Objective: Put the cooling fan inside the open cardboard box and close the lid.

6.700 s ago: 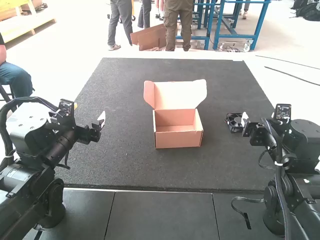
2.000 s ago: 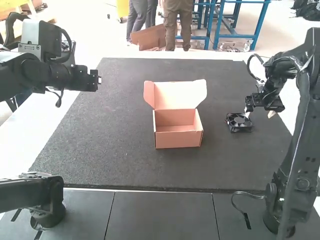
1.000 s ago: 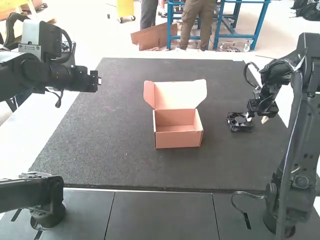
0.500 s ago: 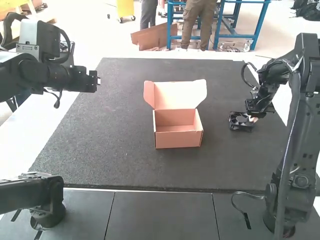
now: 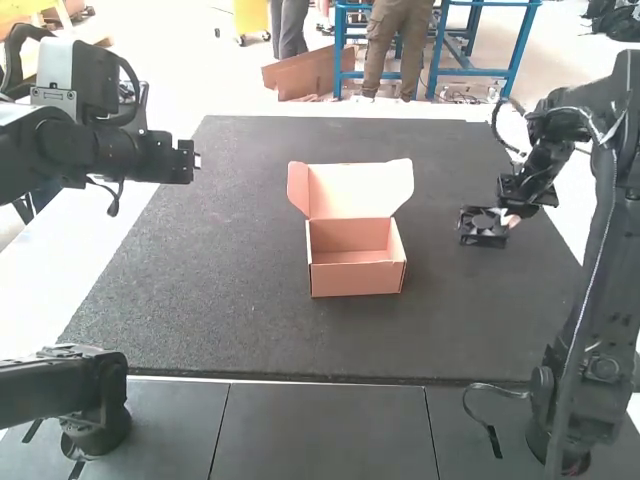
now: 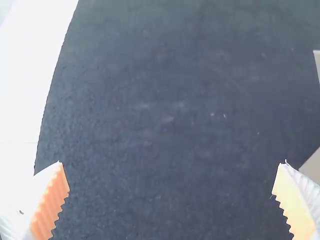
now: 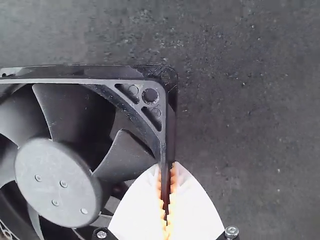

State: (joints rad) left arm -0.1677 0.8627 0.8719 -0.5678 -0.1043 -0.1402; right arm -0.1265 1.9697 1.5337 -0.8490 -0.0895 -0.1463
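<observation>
Cardboard box (image 5: pixel 356 256) stands mid-mat, smooth brown, its opening upward and the lid upright at the far side; rough black mat (image 5: pixel 240 300) stretches wide around it. Well to its right, the right gripper (image 5: pixel 510 215) pinches the thin rim of the square black cooling fan (image 5: pixel 480 227), blades facing upward. Farther left, the left gripper (image 5: pixel 189 160) hangs with fingers spread.

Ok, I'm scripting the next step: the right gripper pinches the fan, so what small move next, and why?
Probably raise the fan and carry it toward the box. The right gripper is shut on the fan's frame edge, and the box stands open, lid up, apart from the fan, with a side wall to clear on the way in.
</observation>
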